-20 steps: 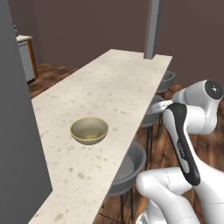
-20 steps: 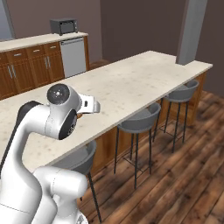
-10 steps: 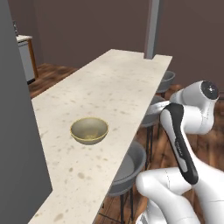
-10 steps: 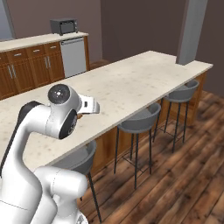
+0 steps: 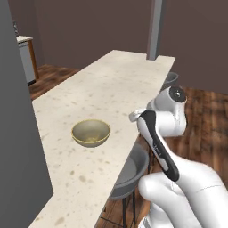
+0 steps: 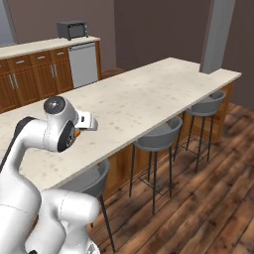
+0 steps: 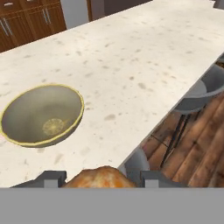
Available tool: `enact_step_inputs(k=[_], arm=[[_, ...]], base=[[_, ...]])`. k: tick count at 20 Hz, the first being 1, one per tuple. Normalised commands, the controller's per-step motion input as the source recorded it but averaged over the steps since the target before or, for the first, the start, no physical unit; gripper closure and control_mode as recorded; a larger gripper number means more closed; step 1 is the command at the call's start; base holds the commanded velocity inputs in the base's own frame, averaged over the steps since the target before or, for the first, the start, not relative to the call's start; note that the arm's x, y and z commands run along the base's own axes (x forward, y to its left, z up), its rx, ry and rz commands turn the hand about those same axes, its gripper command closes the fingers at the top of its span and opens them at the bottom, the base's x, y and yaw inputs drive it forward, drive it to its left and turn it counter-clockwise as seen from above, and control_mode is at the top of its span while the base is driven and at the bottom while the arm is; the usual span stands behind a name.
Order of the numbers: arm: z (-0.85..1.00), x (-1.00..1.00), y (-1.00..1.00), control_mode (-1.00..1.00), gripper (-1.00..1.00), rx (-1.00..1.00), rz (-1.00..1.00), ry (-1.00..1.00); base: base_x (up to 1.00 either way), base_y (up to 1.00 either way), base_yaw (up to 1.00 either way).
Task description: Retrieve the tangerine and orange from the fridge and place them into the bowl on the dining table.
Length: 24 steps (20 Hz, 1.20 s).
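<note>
The beige bowl [image 5: 84, 132] [image 7: 26, 114] sits on the dining table [image 5: 116, 84] [image 6: 149, 94] [image 7: 144, 52], close to its stool-side edge. My gripper [image 7: 103, 177] hovers over that edge, a short way to the bowl's side, and is shut on an orange-coloured citrus fruit [image 7: 101, 179] [image 6: 76, 134]. Whether the fruit is the tangerine or the orange I cannot tell. A pale round mark like a citrus slice shows at the bowl's bottom. The fridge's grey side [image 5: 15, 133] stands at the table's near left end.
Grey bar stools [image 6: 161, 136] [image 7: 197, 94] line the table's open side over wooden floor. A grey pillar [image 5: 156, 29] rises at the table's far end. Wooden wall cabinets [image 6: 30, 79] with a toaster oven [image 6: 72, 30] stand beyond.
The arm has swung a little toward the table and the bowl, still carrying the fruit. The bowl has stayed where it was.
</note>
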Motion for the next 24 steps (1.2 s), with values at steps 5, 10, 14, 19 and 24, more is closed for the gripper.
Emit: enact_step_inputs(k=[5, 10, 14, 19, 24], arm=[[-0.29, 0.53, 0.71, -1.0, 1.0, 0.0, 0.07, 0.05], [-0.2, 0.57, 0.58, -1.0, 1.0, 0.0, 0.1, 0.07], [-0.18, 0.54, 0.44, -1.0, 1.0, 0.0, 0.13, 0.13], [-0.27, 0.46, 0.48, -1.0, 1.0, 0.0, 0.13, 0.12], [-0.34, 0.26, 0.44, -1.0, 1.0, -0.01, 0.09, 0.02]], base=[[0.0, 0.0, 0.0], [0.0, 0.0, 0.0], [0.0, 0.0, 0.0], [0.0, 0.0, 0.0], [0.0, 0.0, 0.0]])
